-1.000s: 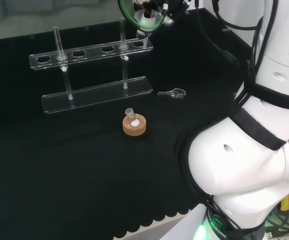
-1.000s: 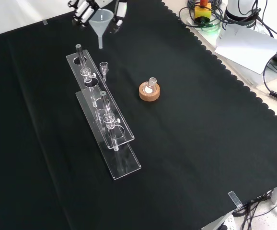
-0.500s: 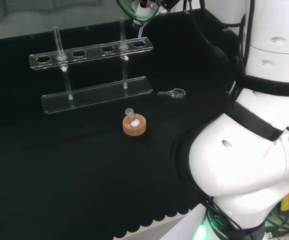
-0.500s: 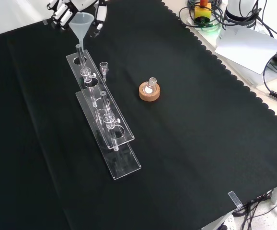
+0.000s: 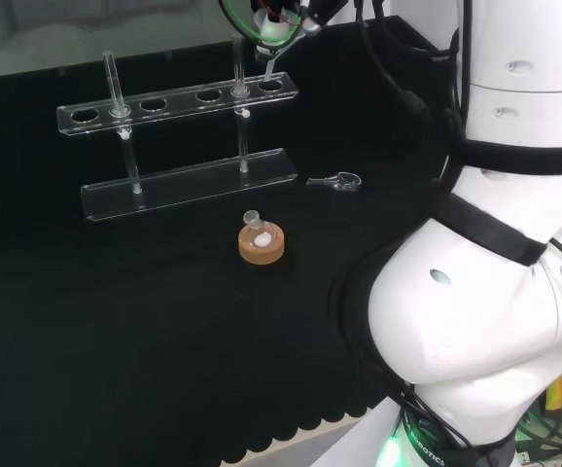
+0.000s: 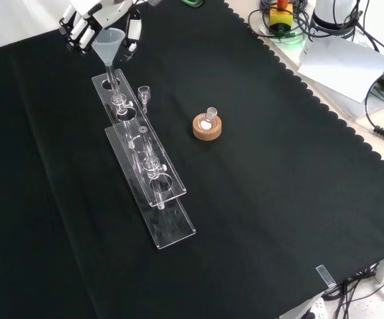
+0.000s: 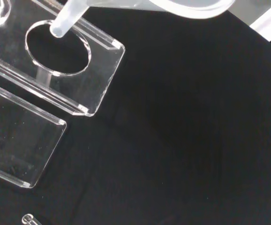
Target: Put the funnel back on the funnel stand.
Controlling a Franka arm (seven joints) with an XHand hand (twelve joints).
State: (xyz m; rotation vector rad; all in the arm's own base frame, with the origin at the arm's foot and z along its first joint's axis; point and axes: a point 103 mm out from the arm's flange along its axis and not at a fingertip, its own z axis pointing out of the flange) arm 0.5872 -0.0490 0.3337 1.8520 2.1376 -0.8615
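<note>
In the front view we see the hand (image 6: 89, 16) at the far left of the table (image 6: 278, 199), its fingers (image 6: 133, 32) curled around the rim of the clear funnel (image 6: 108, 42) and holding it upright. The funnel hangs above the far end of the clear funnel stand (image 6: 142, 156), with its stem pointing down toward the end hole of the upper plate. In the wrist view the stem tip (image 7: 58, 31) sits over the edge of that round hole (image 7: 58, 47); we cannot tell whether it has entered the hole, and the cone is above the plate rather than resting on it. In the head view the funnel (image 5: 266, 39) is at the stand's right end, just beside the right post (image 5: 239, 68). A cork ring (image 6: 206, 126) carrying a small glass piece stands on the cloth to the right of the stand in the front view, well apart from it. A small clear glass piece (image 5: 336, 180) lies on the cloth right of the stand's base in the head view.
</note>
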